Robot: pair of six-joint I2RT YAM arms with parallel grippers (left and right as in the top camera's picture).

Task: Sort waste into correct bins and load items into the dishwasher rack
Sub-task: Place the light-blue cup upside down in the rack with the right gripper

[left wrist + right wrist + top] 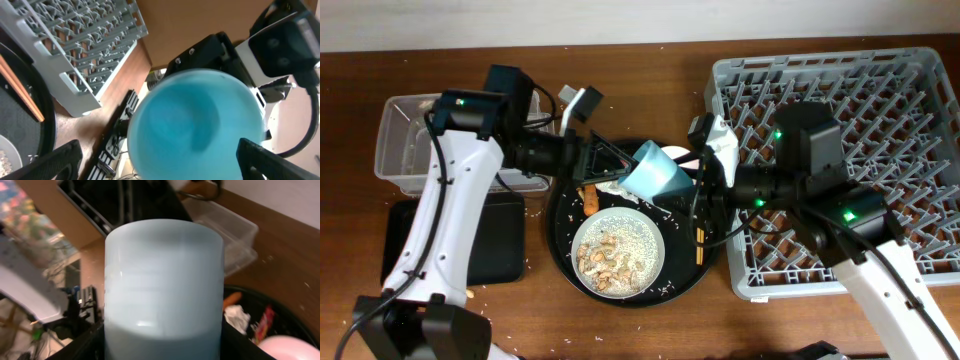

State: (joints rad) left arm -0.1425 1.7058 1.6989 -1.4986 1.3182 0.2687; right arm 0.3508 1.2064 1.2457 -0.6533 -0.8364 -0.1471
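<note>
The small light-blue cup (658, 172) hangs on its side above the round black tray, between my two grippers. My right gripper (705, 178) is shut on the cup (162, 280), its fingers (162, 347) pressed against both sides. My left gripper (605, 165) is open, and its fingers (160, 162) stand wide of the cup's mouth (195, 120) without touching it. The white bowl (618, 250) holds rice and peanuts. The carrot piece (588, 196) lies beside it. Tissue (236, 317), red wrapper (264, 322) and the pale plate (290, 349) show past the cup. A chopstick (699, 225) lies on the tray.
The grey dishwasher rack (880, 100) fills the right side, under my right arm. The clear tub (405, 140) stands at far left with the shallow black tray (490, 240) in front of it. The round black tray (556, 240) sits in the middle with spilled rice on it.
</note>
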